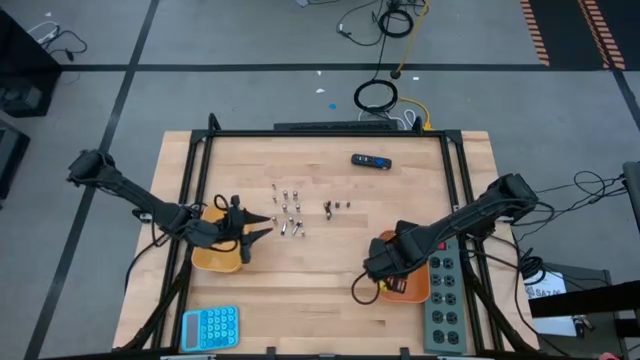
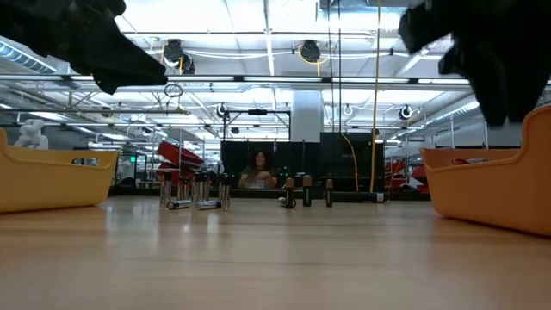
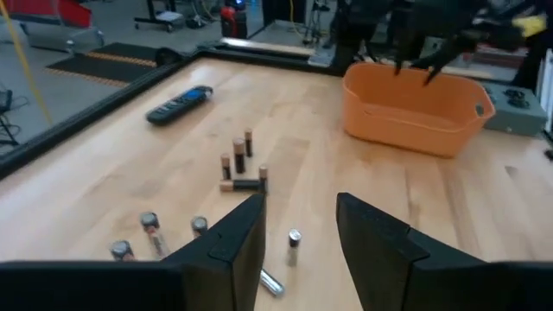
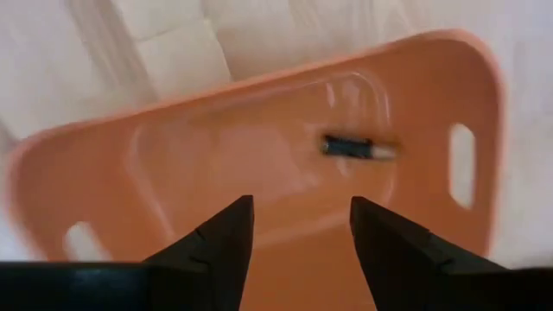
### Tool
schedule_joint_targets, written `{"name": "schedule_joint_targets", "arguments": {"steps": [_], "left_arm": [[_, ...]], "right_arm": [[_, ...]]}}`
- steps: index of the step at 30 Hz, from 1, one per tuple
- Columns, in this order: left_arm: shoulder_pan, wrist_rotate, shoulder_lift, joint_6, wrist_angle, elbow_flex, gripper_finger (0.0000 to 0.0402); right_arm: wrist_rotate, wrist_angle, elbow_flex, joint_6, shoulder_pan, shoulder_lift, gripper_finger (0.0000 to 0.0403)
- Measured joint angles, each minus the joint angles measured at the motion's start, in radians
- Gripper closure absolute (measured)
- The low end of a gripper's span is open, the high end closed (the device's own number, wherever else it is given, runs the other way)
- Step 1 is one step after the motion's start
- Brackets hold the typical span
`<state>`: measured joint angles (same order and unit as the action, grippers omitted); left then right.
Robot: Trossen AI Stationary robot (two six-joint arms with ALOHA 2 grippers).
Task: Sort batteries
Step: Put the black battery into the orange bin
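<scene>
Drop step: the right gripper hangs open and empty above its tray, a dark battery lying below it; next fetch another from the dark group right of the silver cluster near the open, empty left gripper.

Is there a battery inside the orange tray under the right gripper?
Yes, the right wrist view shows one dark battery lying on the floor of the orange tray, beyond the open right gripper.
</scene>
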<state>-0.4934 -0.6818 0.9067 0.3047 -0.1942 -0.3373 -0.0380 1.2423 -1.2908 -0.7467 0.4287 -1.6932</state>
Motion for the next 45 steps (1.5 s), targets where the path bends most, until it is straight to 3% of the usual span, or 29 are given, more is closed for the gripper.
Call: {"name": "schedule_joint_targets", "arguments": {"steps": [12,16,22,29,37,41,45], "left_arm": [[-0.117,-0.034,0.213,0.041,-0.253,0.000,0.0249],[-0.118,-0.042,0.254,0.083,-0.261,0.000,0.0249],[-0.115,-0.077,0.268,0.100,-0.265,0.000,0.0249],[-0.115,-0.090,0.268,0.104,-0.269,0.000,0.0249],[-0.115,-0.071,0.268,0.099,-0.261,0.000,0.0249],[-0.115,-0.108,0.268,0.010,-0.262,0.000,0.0249],[-0.114,-0.190,0.268,0.028,-0.278,0.000,0.0249]], "right_arm": [[-0.018,-0.427,0.361,0.043,-0.130,0.000,0.0243],[-0.058,-0.427,0.404,0.111,-0.205,0.006,0.0245],[-0.268,-0.419,0.348,0.277,-0.310,-0.001,0.0245],[-0.163,-0.399,0.265,0.402,-0.403,0.001,0.0245],[-0.145,-0.031,-0.015,0.403,-0.372,0.002,0.0245],[-0.149,-0.154,-0.080,0.464,-0.374,0.003,0.0245],[-0.165,-0.281,-0.069,0.573,-0.415,0.001,0.0237]]}}
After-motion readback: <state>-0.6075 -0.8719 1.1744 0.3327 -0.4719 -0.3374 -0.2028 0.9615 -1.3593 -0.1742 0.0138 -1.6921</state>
